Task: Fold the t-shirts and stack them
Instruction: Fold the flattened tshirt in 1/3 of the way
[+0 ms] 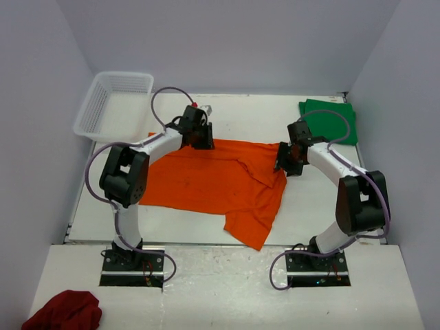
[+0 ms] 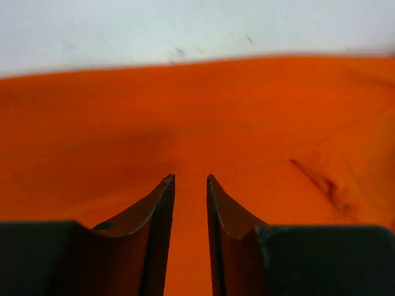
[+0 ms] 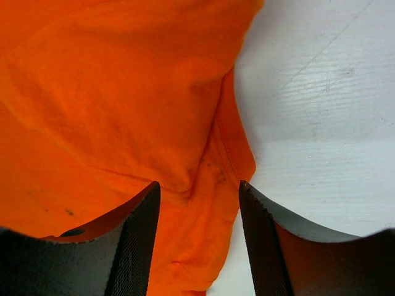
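From above, the left end effector [image 1: 201,139] shows only its dark back, its fingertips lost against the orange shirt [image 1: 199,182]; the right end effector [image 1: 284,163] hides its own likewise. The left arm [image 1: 148,148] covers part of the shirt's far edge. The dark red cloth [image 1: 65,313] is cut off by the bottom edge. In the left wrist view the shirt is blurred and runs off three sides; whether the fingers touch it cannot be told.
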`<state>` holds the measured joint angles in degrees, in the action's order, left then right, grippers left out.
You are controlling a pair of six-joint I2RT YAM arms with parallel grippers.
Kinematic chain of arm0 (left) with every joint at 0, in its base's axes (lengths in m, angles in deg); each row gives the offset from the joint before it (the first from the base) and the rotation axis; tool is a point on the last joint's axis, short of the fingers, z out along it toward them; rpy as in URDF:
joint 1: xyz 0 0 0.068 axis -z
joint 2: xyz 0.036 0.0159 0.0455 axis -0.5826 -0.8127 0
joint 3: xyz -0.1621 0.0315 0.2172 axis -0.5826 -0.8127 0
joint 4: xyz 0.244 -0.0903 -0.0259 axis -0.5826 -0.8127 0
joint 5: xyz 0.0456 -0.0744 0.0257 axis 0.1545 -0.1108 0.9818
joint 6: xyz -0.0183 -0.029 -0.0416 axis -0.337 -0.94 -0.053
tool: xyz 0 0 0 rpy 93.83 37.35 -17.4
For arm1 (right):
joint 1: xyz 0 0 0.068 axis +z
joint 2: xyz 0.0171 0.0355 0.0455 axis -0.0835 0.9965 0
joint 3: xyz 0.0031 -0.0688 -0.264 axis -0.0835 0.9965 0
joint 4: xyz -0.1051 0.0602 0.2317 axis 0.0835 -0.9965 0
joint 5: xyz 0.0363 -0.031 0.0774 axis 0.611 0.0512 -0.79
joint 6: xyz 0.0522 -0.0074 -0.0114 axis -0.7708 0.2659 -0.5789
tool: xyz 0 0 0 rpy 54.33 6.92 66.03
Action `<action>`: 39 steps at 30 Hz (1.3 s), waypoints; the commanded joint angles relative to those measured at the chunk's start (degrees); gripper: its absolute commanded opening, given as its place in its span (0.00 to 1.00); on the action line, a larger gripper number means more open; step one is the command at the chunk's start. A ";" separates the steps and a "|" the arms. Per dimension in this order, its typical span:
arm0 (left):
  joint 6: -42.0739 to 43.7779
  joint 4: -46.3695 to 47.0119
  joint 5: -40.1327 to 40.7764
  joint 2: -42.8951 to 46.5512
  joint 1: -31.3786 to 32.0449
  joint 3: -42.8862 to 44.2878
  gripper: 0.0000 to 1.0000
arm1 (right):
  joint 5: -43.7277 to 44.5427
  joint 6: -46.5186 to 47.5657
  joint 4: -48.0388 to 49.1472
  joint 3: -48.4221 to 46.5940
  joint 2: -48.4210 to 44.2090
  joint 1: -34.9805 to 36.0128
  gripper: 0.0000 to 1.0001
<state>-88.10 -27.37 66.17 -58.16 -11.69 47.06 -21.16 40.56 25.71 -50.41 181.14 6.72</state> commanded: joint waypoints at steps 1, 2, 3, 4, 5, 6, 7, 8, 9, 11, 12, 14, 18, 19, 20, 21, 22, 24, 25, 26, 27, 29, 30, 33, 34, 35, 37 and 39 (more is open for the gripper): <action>-2.09 6.26 -5.98 5.14 4.70 -4.27 0.31 | -0.53 0.95 1.09 -2.50 -1.73 0.09 0.55; -2.88 6.81 -5.55 5.41 6.45 -5.58 0.33 | -2.09 1.12 1.36 -2.59 -1.46 0.01 0.55; -3.24 7.25 -5.37 5.58 7.34 -5.94 0.34 | -2.89 1.04 1.62 -2.86 -0.85 0.09 0.55; -3.50 7.86 -5.37 5.85 8.21 -6.38 0.34 | -3.42 0.95 1.88 -3.03 -0.50 0.09 0.54; -3.68 8.30 -4.93 5.93 9.01 -7.17 0.34 | -4.30 0.95 2.23 -3.12 0.03 0.01 0.52; -4.29 8.83 -4.58 6.11 10.49 -7.70 0.34 | -5.70 0.95 2.32 -3.38 0.56 0.09 0.51; -4.47 9.70 -4.32 6.37 11.29 -8.14 0.34 | -6.06 0.95 2.33 -4.17 1.61 0.18 0.49; -4.65 9.89 -4.49 6.38 11.91 -8.40 0.34 | -6.59 1.03 2.50 -4.35 1.97 0.36 0.44; -4.82 10.15 -4.58 6.38 13.05 -8.67 0.34 | -7.03 1.30 2.41 -5.05 2.40 0.71 0.42; -5.09 10.77 -3.88 5.94 14.02 -8.58 0.35 | -6.50 1.21 2.41 -5.32 3.11 0.97 0.42; -5.17 10.85 -3.53 5.76 14.72 -8.41 0.35 | -6.50 1.30 2.33 -5.58 3.29 1.23 0.43; -5.35 10.85 -2.65 4.80 15.25 -7.53 0.36 | -6.42 1.39 2.33 -5.58 3.29 1.24 0.43; -5.79 10.94 -3.08 2.16 16.13 -5.25 0.35 | -5.89 1.56 2.24 -5.23 1.80 1.32 0.43; -5.88 11.03 -3.69 0.76 16.22 -4.37 0.35 | -5.63 1.47 2.24 -5.14 1.44 1.32 0.43; -6.05 11.03 -3.96 0.05 16.40 -4.01 0.34 | -5.62 1.47 2.24 -5.14 1.27 1.24 0.43; -6.05 11.03 -4.14 -0.47 16.57 -3.58 0.34 | -5.62 1.47 2.15 -5.23 0.92 1.32 0.43; -6.14 11.03 -4.23 -1.52 16.57 -3.31 0.33 | -5.54 1.56 2.06 -5.14 0.83 1.32 0.43; -6.49 11.29 -4.58 -2.84 16.66 -2.52 0.33 | -5.27 1.65 2.06 -5.06 0.74 1.32 0.43; -6.58 11.29 -4.49 -3.20 16.66 -2.26 0.33 | -5.27 1.65 2.15 -5.06 0.65 1.32 0.43; -6.58 11.29 -4.58 -4.16 16.66 -1.73 0.33 | -5.19 1.65 2.24 -4.79 0.56 1.32 0.43; -6.58 11.29 -4.58 -4.17 16.66 -1.38 0.33 | -5.18 1.65 2.24 -4.79 0.48 1.32 0.43; -6.58 11.29 -4.93 -5.40 16.66 -0.68 0.32 | -5.10 1.65 2.24 -4.70 0.47 1.32 0.43; -6.58 11.29 -5.02 -5.66 16.66 -0.41 0.32 | -5.10 1.74 2.32 -4.62 0.39 1.32 0.43; -6.67 11.29 -5.28 -6.98 16.66 0.47 0.32 | -5.27 1.83 2.41 -4.62 0.47 1.32 0.44; -6.67 11.29 -5.37 -7.16 16.66 0.65 0.32 | -5.27 1.83 2.41 -4.53 0.56 1.32 0.44; -6.67 11.21 -5.63 -7.33 16.66 1.08 0.32 | -5.36 1.83 2.41 -4.53 0.56 1.24 0.44; -6.76 11.21 -5.63 -7.77 16.66 1.70 0.32 | -5.53 1.83 2.67 -4.35 0.65 1.32 0.44; -6.93 11.29 -6.16 -8.30 16.66 2.31 0.32 | -5.45 1.83 2.50 -4.35 0.74 1.32 0.44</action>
<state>-94.09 -18.11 61.55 -65.83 4.64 46.69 -26.32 41.65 27.05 -53.87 183.94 7.85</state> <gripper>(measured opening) 0.323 0.437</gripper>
